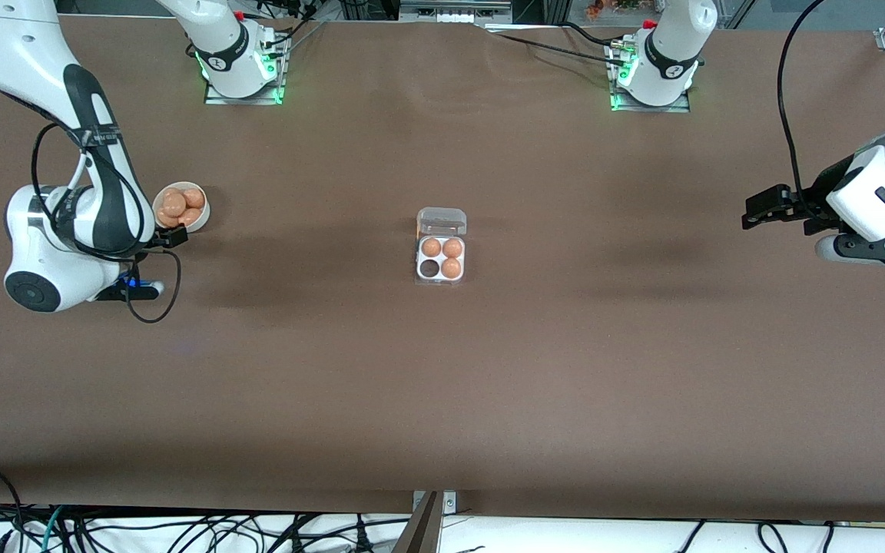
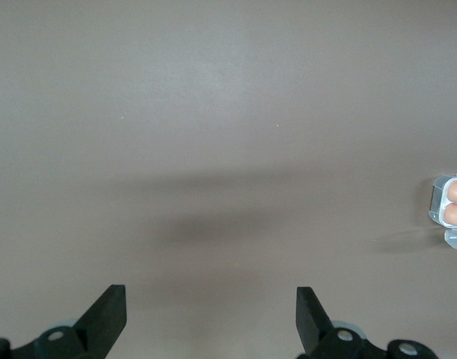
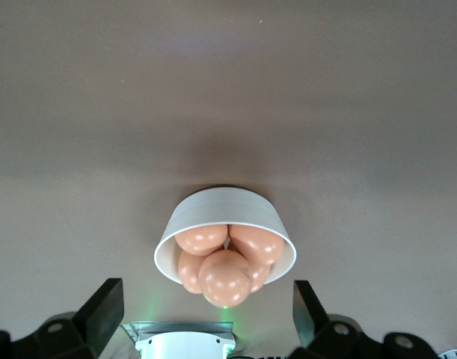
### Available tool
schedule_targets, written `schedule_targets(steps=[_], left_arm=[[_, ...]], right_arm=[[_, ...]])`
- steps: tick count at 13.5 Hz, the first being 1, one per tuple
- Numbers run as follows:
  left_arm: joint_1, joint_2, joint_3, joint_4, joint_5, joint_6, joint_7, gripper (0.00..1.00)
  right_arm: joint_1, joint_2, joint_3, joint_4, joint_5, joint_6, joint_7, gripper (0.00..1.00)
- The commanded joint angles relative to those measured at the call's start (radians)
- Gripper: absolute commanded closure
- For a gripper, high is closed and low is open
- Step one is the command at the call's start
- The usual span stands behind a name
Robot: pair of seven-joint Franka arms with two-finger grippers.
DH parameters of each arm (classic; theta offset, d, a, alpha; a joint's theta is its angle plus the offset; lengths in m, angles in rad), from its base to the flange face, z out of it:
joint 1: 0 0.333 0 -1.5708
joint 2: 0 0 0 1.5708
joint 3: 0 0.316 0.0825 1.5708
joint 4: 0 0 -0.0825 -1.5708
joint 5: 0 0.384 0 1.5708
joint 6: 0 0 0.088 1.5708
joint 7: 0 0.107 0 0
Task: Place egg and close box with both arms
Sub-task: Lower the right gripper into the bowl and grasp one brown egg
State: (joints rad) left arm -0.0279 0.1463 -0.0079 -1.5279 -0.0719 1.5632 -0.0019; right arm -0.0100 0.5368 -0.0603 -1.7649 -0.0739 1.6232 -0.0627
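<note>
if squeezed too hard between the wide right gripper (image 3: 207,301) jaws over the bowl (image 3: 227,206), could crack the egg (image 3: 225,277); left gripper (image 2: 211,313) jaws wide too, well apart from the box (image 1: 441,256).

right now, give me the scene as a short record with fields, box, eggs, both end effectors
box: box mid-table, lid open
cells: three eggs, one cell empty
bowl: bowl of eggs toward the right arm's end
right end effector: right end effector open, by the bowl, holding nothing
left end effector: left end effector open over bare table toward the left arm's end, waiting
</note>
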Motion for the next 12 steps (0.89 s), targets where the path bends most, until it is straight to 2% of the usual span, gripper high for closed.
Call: schedule_targets(steps=[1, 10, 12], left_arm=[[0.003, -0.01, -0.007, -0.011, 0.021, -0.008, 0.017, 0.0], [0.003, -0.01, -0.009, -0.02, 0.023, -0.008, 0.017, 0.0], [0.003, -0.01, -0.01, -0.02, 0.021, -0.008, 0.017, 0.0]], right_arm=[[-0.001, 0.015, 0.002, -0.005, 0.016, -0.025, 0.011, 0.0], [-0.016, 0.04, -0.001, -0.042, 0.014, -0.069, 0.008, 0.01], [-0.033, 0.055, -0.001, -0.041, 0.014, -0.059, 0.001, 0.05]])
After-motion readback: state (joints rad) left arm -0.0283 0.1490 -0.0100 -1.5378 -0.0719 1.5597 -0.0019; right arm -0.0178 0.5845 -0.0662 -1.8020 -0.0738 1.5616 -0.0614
